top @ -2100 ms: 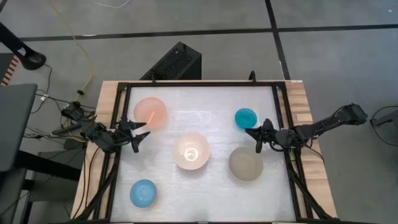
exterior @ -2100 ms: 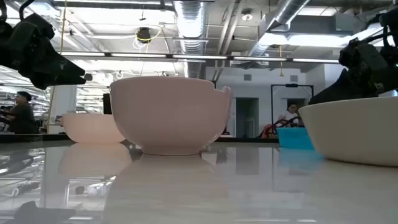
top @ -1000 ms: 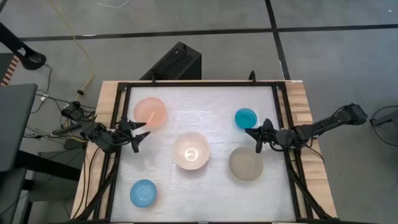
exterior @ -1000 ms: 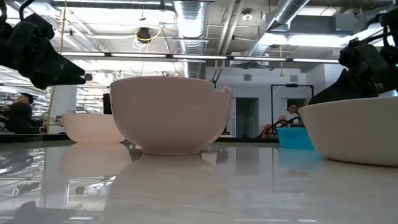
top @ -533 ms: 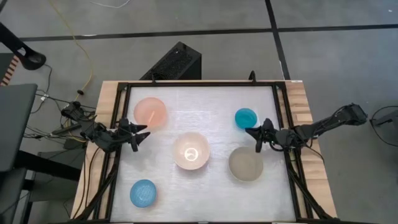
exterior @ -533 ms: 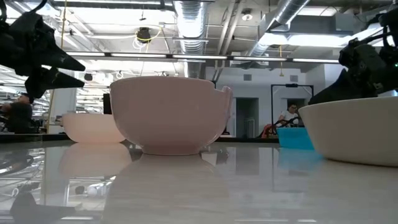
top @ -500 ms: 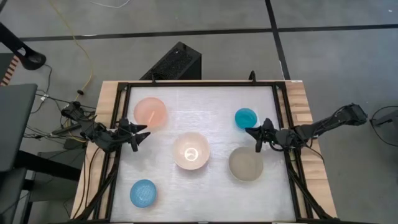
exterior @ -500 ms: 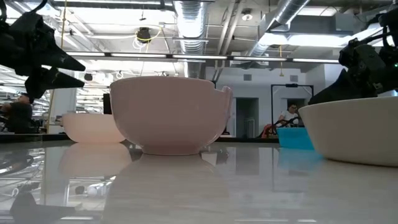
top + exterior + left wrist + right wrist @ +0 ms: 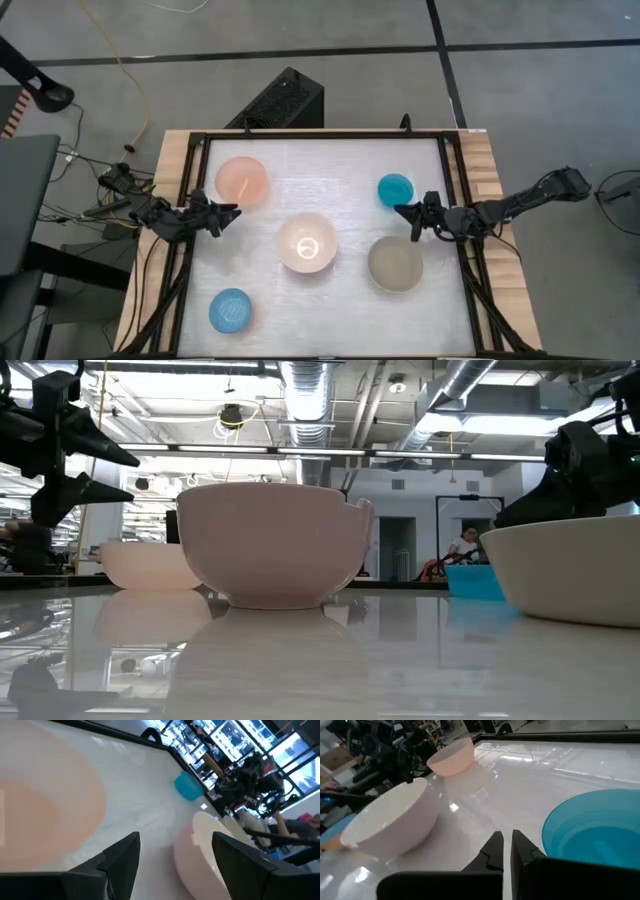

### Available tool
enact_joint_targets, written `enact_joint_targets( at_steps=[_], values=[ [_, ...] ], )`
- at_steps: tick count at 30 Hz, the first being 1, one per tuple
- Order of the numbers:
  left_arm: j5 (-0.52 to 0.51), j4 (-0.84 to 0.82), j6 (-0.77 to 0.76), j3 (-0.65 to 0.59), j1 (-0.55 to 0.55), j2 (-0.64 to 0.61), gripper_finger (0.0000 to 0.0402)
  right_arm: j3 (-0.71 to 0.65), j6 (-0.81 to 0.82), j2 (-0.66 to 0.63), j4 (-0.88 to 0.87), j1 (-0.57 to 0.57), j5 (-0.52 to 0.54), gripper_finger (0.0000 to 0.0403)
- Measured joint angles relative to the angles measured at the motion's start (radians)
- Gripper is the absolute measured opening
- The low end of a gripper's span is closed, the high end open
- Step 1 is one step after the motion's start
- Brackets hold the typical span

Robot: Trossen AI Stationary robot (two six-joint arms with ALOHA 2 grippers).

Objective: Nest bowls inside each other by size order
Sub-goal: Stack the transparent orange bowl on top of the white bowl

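Observation:
Five bowls rest on their bases, apart, on the white table: salmon-pink (image 9: 241, 181) far left, cream-white (image 9: 307, 242) in the middle, grey-beige (image 9: 395, 264) near right, teal-blue (image 9: 396, 189) far right, light blue (image 9: 230, 310) near left. My left gripper (image 9: 232, 211) hovers open at the left edge, just on the near side of the pink bowl (image 9: 45, 815), empty, its fingers one above the other in the low view (image 9: 115, 472). My right gripper (image 9: 400, 211) hovers shut and empty between the teal bowl (image 9: 595, 830) and the grey-beige bowl.
A black frame rail (image 9: 320, 134) runs around the table top, with wooden margins (image 9: 478, 150) at both sides. Bare table surface lies between the bowls (image 9: 320, 180). The room behind shows in the low view, with a person far off (image 9: 465, 545).
My left gripper has turned about its own axis: its fingers lay side by side before and now stand one above the other. It has stayed beside the pink bowl. The bowls have not moved.

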Motion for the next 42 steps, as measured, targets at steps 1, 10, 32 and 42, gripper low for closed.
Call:
enact_joint_targets(
  at_steps=[1,10,32,42],
  values=[
    [-0.015,-0.004,-0.006,0.000,0.000,0.000,0.0238,0.000,0.014,0.000,0.003,0.000,-0.005,0.0008],
    [-0.030,0.083,0.037,0.000,0.000,0.000,0.0238,0.025,0.024,0.001,0.066,-0.018,-0.018,0.0017],
    [0.045,0.391,0.556,0.132,0.108,0.194,0.0238,0.391,-0.358,0.260,0.092,-0.063,-0.016,0.0078],
    [0.144,-0.100,0.411,0.411,0.266,0.473,0.0238,0.685,-0.505,0.593,0.075,-0.213,-0.169,0.0086]
  ],
)
